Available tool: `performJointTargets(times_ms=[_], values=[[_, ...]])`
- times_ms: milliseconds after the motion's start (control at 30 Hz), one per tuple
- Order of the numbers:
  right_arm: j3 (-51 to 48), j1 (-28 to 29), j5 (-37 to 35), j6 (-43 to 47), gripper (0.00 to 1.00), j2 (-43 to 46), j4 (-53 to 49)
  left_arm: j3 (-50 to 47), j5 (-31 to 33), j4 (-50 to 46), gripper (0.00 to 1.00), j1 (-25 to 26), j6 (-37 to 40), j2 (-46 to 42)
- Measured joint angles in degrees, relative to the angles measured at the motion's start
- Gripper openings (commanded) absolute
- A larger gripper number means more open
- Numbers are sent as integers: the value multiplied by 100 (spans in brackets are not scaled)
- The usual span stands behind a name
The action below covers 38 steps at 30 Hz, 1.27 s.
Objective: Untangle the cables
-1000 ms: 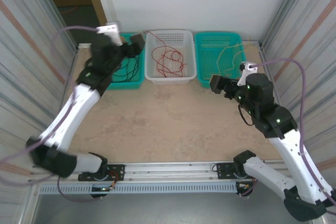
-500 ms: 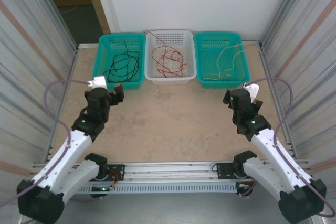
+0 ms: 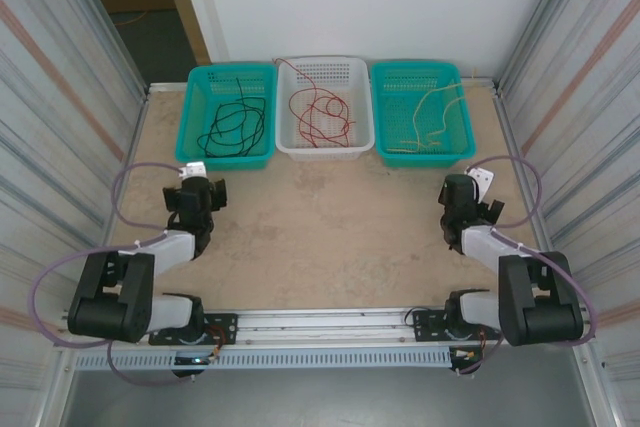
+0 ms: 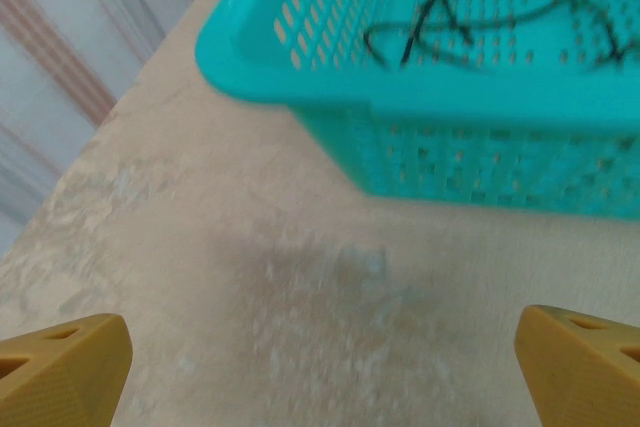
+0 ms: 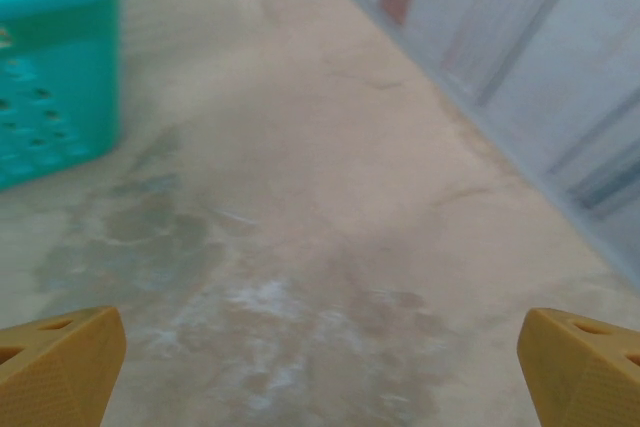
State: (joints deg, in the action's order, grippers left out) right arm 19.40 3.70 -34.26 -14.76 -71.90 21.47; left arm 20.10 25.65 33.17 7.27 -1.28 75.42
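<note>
The cables lie apart in three baskets at the back. The black cable [image 3: 235, 127] is in the left teal basket [image 3: 192, 87], the red cable [image 3: 318, 112] in the white basket [image 3: 290, 142], and the pale yellow cable [image 3: 430, 112] in the right teal basket [image 3: 382, 82]. My left gripper [image 3: 197, 190] sits low over the table, folded back, open and empty. In its wrist view the left gripper [image 4: 320, 377] faces the teal basket [image 4: 300, 57] with the black cable [image 4: 480, 7] inside. My right gripper [image 3: 463, 194] [image 5: 322, 367] is likewise open and empty over bare table.
Corrugated side walls [image 3: 70, 117] close in both sides, and one wall [image 5: 520, 57] runs near the right gripper. A corner of the right teal basket [image 5: 50, 67] shows at the left of the right wrist view. Beige tabletop [image 3: 330, 227] stretches between the arms and baskets.
Both arms have drawn back from the baskets toward the near edge and folded down low. The left gripper left the black cable's basket.
</note>
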Motion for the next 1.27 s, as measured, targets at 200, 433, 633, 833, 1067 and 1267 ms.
performJointTargets(times_ms=[200,433,633,833,1067,1267], values=[[26,-339,1648,592,99,-1434,2087,0,-1067,1139,99,-533,68,839],[190,-595,2566,673,99,-1690,2398,90,-1720,1366,99,-568,136,1191],[236,-501,2638,715,99,-1687,2463,101,-1600,1379,99,-350,210,1191],[236,-501,2662,778,99,-1687,2463,103,-1550,1379,99,-334,260,1191],[238,-501,2664,780,99,-1687,2463,103,-1547,1379,99,-334,262,1191],[350,-555,2839,785,99,-1694,2406,111,-1556,1377,99,-343,262,1191]])
